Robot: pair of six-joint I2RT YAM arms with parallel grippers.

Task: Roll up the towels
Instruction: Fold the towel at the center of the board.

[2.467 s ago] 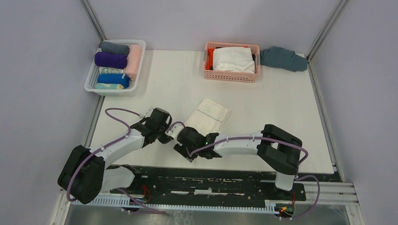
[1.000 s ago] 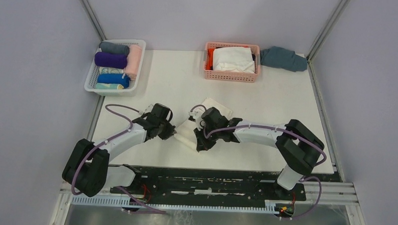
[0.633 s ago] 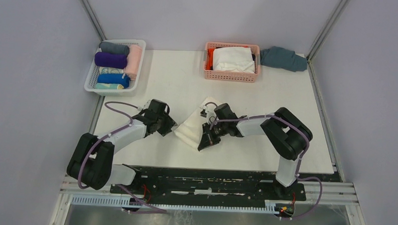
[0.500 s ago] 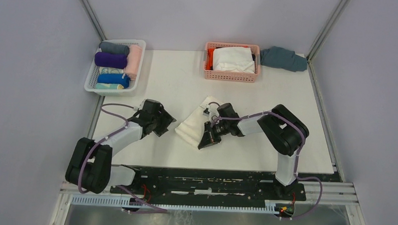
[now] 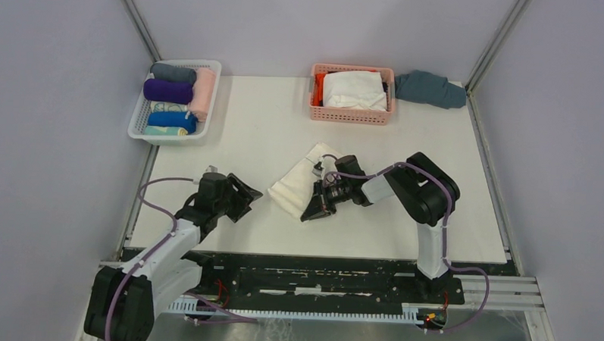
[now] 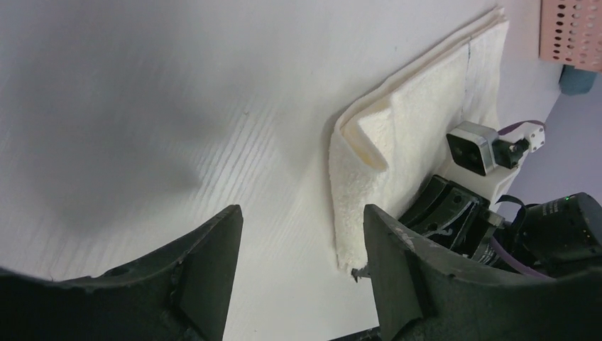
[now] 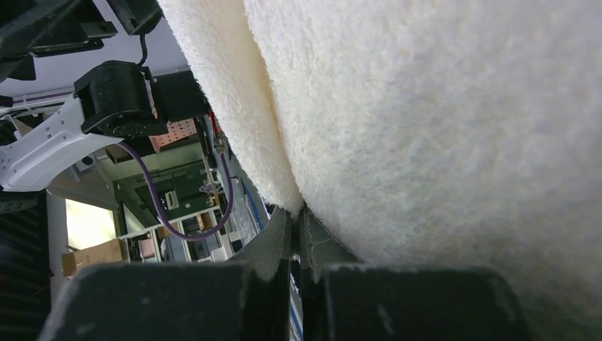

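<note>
The cream-white towel (image 5: 297,184) lies mid-table, its near end doubled over on itself. My right gripper (image 5: 310,212) lies low at the towel's near right edge, shut on the cream-white towel; in the right wrist view the towel (image 7: 440,128) fills the middle and right of the frame and its folded layers meet my closed jaw tips (image 7: 297,220). My left gripper (image 5: 249,201) stands open left of the towel, apart from it, with bare table between its fingers (image 6: 302,220) and the towel's fold (image 6: 397,149) ahead. The deep purple towel (image 5: 167,91) lies rolled in the white basket.
The white basket (image 5: 143,127) at the far left holds several rolled towels. A pink basket (image 5: 350,115) at the back holds a white cloth and orange fabric. A teal-grey cloth (image 5: 431,88) lies at the back right corner. Frame posts border the table.
My left gripper opened, let go of the towel and drew back a little. My right gripper, now shut, carried the towel's near end up and right, doubling it over.
</note>
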